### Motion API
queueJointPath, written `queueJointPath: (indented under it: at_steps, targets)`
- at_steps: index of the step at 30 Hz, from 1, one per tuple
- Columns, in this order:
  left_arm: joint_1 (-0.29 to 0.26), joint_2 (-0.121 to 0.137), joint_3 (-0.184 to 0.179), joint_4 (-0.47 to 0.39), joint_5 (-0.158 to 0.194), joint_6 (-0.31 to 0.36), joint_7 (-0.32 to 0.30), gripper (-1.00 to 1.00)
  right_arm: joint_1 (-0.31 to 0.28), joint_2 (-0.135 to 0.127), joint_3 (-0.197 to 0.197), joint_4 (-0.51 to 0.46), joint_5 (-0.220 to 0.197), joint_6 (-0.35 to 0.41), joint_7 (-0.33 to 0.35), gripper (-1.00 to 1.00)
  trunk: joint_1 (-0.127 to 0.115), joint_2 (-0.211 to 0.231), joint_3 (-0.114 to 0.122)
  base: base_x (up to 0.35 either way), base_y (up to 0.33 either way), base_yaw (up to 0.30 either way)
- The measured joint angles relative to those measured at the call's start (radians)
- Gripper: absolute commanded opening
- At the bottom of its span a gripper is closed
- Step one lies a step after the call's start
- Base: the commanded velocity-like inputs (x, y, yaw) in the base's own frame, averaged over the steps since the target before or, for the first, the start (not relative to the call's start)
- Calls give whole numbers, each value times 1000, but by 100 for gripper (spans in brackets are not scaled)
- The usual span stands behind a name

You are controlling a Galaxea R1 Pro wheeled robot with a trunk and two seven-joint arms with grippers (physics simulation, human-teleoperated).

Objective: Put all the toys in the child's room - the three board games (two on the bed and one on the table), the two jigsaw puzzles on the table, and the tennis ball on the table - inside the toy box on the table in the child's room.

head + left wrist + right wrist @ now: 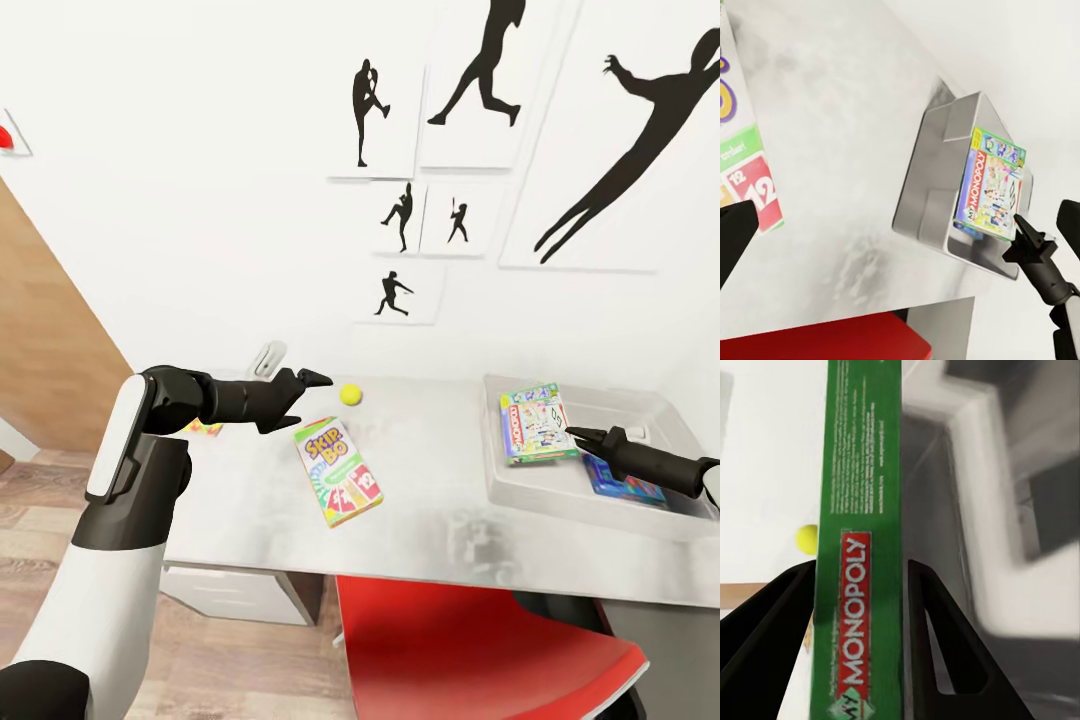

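Left tool [310,379]: we hold it parted and empty over the worktop [250,490], near the ball for a later pick.
SKIP-BO box [338,471]: flat, mid-worktop, not yet binned.
Tennis ball [350,394]: just beyond it, near the wall.
Toy box [520,480]: far right, a blue game [625,487] already inside.
Right tool [580,436]: we clamp the Monopoly box [537,420] by its edge, inside the bin for release.

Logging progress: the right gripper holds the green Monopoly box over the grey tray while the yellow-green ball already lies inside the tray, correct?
Not quite: in the head view the yellow-green ball lies on the table, outside the grey tray. The right gripper does hold the green Monopoly box there.
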Motion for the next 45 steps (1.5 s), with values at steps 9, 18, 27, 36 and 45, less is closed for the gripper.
queueJointPath:
  at_steps: [9, 18, 27, 36, 45]
  targets:
    - [0, 0, 0, -2, 13, 0, 1, 100, 0, 0, 0, 0, 0, 0, 0, -100, 0, 0, -14, 0, 0, 0]
    - [0, 0, 0, -2, 15, 0, 1, 100, 0, 0, -2, -1, 0, 0, 0, -100, 0, 0, -24, 0, 0, 0]
    - [0, 1, 0, -2, 15, 0, 1, 100, -1, 0, 0, 0, 3, -2, -58, -100, 0, 0, -25, 0, 0, 0]
    - [0, 1, 0, -2, 15, 0, 1, 100, -7, 9, 3, 40, 1, -2, -122, -100, 0, 0, -25, 0, 0, 0]
    - [0, 1, 0, -2, 15, 0, 1, 100, -8, 11, 3, 55, -7, -1, -126, 100, 0, 0, -25, 0, 0, 0]
